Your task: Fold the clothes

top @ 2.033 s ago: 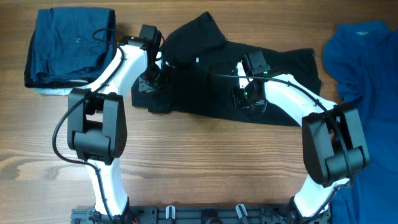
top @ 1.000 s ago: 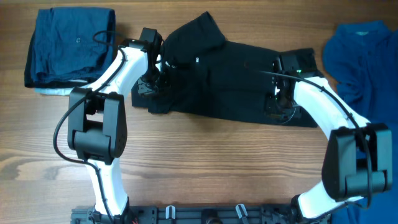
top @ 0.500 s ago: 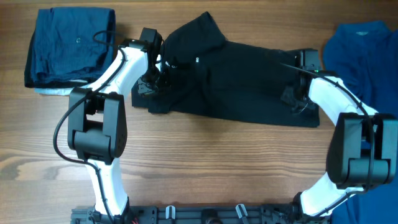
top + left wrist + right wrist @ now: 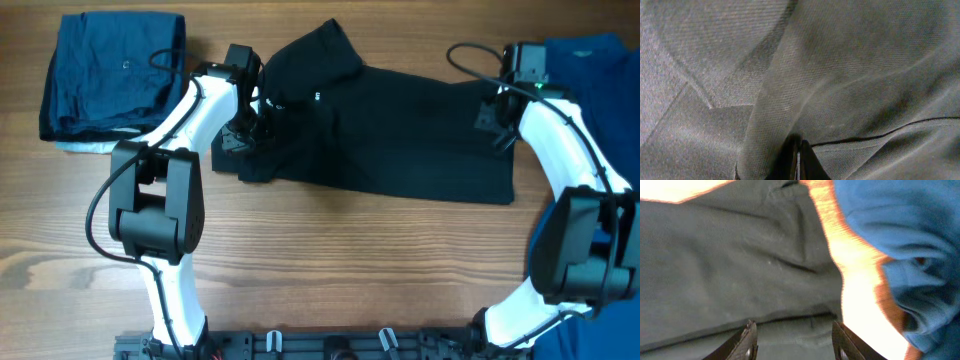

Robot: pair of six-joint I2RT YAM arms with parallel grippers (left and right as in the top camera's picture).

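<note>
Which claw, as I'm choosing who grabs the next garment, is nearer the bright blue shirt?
Right. The right claw is at the black polo edge next to the bright blue shirt; the left claw pinches the polo at its far end.

You will find no word, number or brand name here that can be read. There is a small white mark [image 4: 317, 97] on the black shirt [image 4: 400, 140], too tiny to make out.

Black polo [image 4: 400, 140] spread flat, end pinched in my left claw [image 4: 247, 128], navy garment [image 4: 110, 75] folded left, blue shirt [image 4: 592, 68] crumpled right.
</note>
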